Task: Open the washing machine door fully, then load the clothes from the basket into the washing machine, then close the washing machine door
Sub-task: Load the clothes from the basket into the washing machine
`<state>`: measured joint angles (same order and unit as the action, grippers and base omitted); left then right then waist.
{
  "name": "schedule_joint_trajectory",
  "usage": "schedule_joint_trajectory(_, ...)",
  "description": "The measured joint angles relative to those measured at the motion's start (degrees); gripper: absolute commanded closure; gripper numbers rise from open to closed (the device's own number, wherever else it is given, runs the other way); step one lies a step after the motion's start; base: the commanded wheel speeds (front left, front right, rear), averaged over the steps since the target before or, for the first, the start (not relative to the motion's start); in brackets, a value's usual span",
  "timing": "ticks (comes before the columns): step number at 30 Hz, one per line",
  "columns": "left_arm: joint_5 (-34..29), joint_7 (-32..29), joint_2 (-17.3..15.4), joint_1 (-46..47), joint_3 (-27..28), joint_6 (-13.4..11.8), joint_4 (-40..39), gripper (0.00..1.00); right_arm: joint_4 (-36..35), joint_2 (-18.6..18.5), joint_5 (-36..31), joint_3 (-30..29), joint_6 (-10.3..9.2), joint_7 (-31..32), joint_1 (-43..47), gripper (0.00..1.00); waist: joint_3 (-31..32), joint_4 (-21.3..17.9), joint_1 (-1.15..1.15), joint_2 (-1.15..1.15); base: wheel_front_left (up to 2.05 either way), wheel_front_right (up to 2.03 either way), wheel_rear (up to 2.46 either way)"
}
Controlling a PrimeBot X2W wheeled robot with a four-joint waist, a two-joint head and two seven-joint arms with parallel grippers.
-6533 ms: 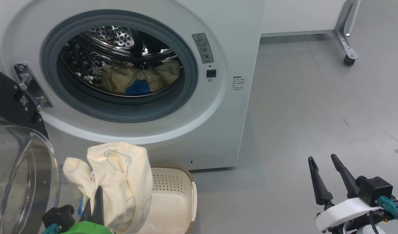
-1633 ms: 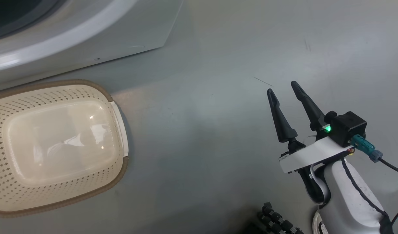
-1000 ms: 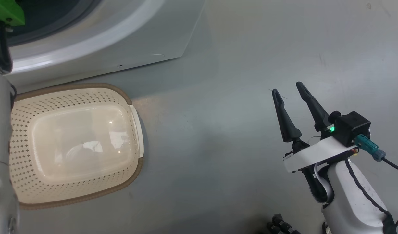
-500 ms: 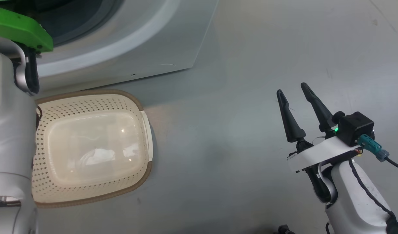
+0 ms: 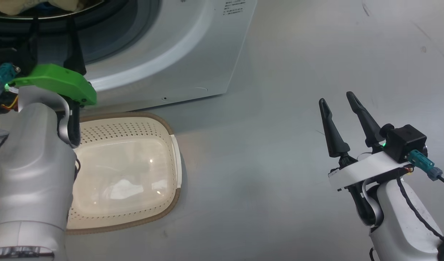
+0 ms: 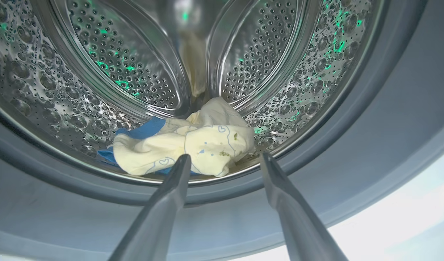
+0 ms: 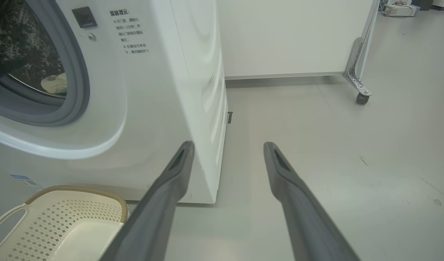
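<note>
The washing machine (image 5: pixel 193 47) stands open at the upper left, and its door is out of view. My left gripper (image 5: pixel 51 32) reaches up into the opening. In the left wrist view the left gripper (image 6: pixel 225 156) is open and empty at the drum's lip. The cream-yellow clothes (image 6: pixel 185 145) with blue trim lie on the steel drum floor just beyond its fingertips. The basket (image 5: pixel 135 116) sits on the floor below the machine and looks empty. My right gripper (image 5: pixel 336 99) hovers open over bare floor at the right, holding nothing.
Grey floor spreads to the right of the machine. In the right wrist view a white panel (image 7: pixel 290 36) stands behind it, with a metal leg on a caster (image 7: pixel 359 96) at the far right. The basket (image 7: pixel 80 190) shows at that view's lower left.
The head camera has shifted, bringing more of the machine's opening and my left arm into view. Seconds ago the left gripper held a garment over the basket; now it is open at the drum.
</note>
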<state>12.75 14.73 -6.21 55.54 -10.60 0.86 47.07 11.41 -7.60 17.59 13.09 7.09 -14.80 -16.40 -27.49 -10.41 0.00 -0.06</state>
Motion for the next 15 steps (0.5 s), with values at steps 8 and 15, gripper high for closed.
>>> schedule_joint_trajectory(8, 0.3, 0.0, 1.4, -5.8, -0.3, 0.0, -1.2, 0.00, 0.0, -0.2, -0.1, -0.4, 0.00, 0.0, 1.1, 0.00, 2.6, 1.7, 0.00, 0.00, 0.00, 0.00, 0.00)
schedule_joint_trajectory(15, 0.0, 0.0, 2.8, -12.6, -1.8, 1.1, -3.9, 0.00, 0.1, -0.2, -0.3, -1.4, 0.00, 0.0, 2.4, 0.00, 5.0, 3.0, 0.00, 0.00, 0.00, 0.00, 0.00)
